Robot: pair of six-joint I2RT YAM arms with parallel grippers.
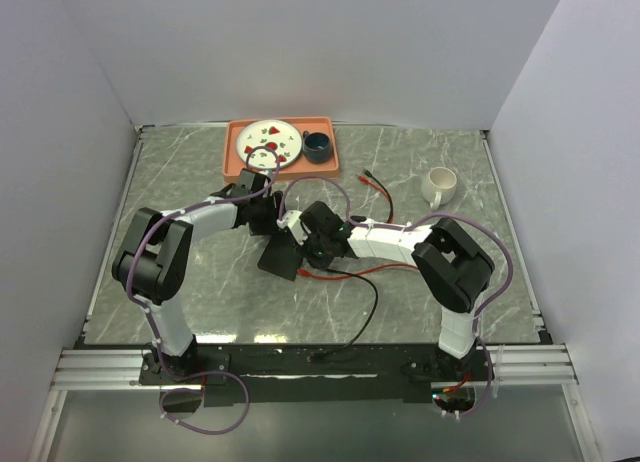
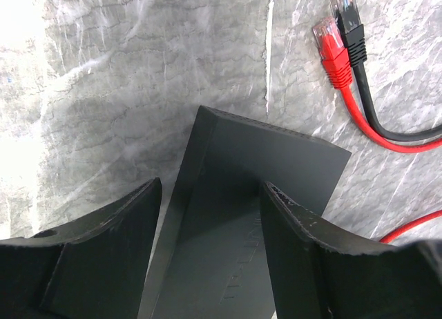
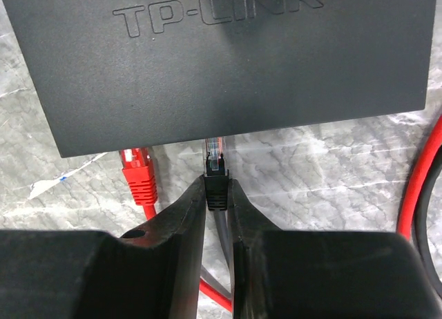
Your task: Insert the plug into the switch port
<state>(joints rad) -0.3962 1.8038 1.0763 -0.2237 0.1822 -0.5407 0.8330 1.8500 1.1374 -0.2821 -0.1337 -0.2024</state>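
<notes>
On the marbled grey table [image 3: 311,167], the clear black-booted plug [image 3: 215,168] is pinched by the right tool [image 3: 217,215] at the edge of the flat matte-black switch [image 3: 228,63], not yet inserted; the grip of the left tool, one finger over the switch and one beside it, cannot be told.

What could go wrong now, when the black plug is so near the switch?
1. The black plug in the right tool points at the switch edge, but no port shows; it may hit the housing.
2. The red plug lies close beside it and may get pushed.
3. The left tool has one finger over the switch and one beside it, grip unclear; the switch may slide away.
</notes>
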